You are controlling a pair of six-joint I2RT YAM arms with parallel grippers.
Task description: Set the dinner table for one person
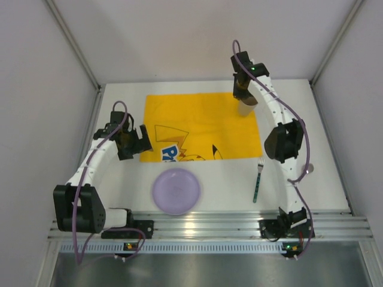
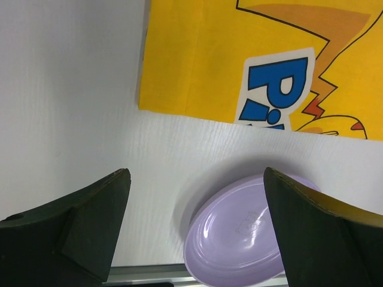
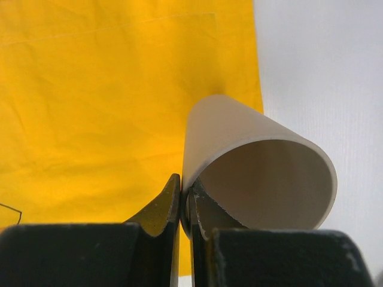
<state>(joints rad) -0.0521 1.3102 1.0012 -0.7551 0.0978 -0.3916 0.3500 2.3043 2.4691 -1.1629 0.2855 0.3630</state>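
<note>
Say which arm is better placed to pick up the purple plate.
Left. The left gripper is open near the plate; the right gripper is shut on the cup at the far corner of the yellow cloth.

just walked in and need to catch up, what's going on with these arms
Two robot arms are setting a place. The right end effector pinches the rim of a beige cup at the far right corner of the yellow cloth. The left end effector is open beside the cloth's left edge. A purple plate and a fork lie on the white table, off the cloth.
</note>
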